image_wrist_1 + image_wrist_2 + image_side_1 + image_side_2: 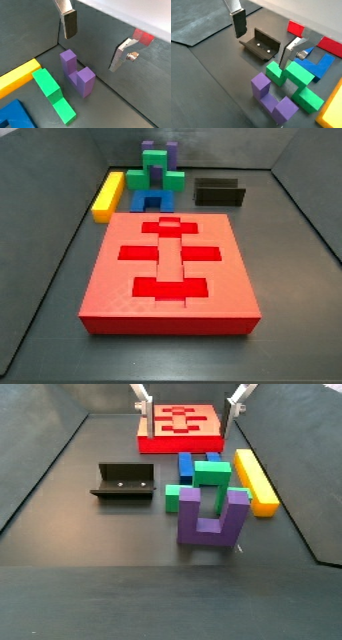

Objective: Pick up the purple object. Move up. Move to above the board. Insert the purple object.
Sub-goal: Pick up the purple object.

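Observation:
The purple object [211, 516] is a U-shaped block standing with its arms up on the dark floor, nearest the camera in that side view. It also shows in both wrist views [77, 73] [271, 98] and at the far end of a side view [152, 155]. The red board [167, 268] lies flat with darker cross and bar slots, and shows behind the blocks in a side view [185, 424]. My gripper [190, 398] is open and empty, high above the floor. In both wrist views [95, 38] [264, 37] the purple object lies below and off to one side of the jaws.
A green block [201, 479] and a blue block [187, 462] sit right behind the purple object. A long yellow bar [254, 480] lies beside them. The fixture [123, 482] stands near the blocks. Dark walls ring the floor.

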Available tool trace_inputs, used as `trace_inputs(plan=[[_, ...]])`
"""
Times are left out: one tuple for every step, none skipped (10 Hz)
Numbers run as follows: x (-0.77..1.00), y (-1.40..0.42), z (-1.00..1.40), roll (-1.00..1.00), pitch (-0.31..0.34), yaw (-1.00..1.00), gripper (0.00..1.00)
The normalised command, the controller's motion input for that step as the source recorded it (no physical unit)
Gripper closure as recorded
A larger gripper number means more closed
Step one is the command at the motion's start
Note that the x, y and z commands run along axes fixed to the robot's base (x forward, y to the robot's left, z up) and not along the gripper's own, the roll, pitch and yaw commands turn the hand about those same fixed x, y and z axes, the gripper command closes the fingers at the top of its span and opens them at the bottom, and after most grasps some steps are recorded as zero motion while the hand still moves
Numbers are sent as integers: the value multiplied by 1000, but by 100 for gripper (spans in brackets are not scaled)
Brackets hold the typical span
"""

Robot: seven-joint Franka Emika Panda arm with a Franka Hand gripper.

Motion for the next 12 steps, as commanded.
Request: trace_inputs(plan=[[517,0,0,-70,0,-26,0],[806,0,-26,-43,0,-120,0],[591,117,-263,0,0,-77,0],[277,249,-389,-13,0,0,0],[146,300,-509,-40,0,0,0],[126,229,-509,-70,0,0,0],[0,46,-506,-43,0,0,0],[-169,0,-411,-63,0,0,0],[-111,-29,-291,-84,0,0,0],[0,-37,-303,-86,0,0,0],[66,0,-334,-56,0,-11,0],[37,0,-340,-13,0,-57,0]])
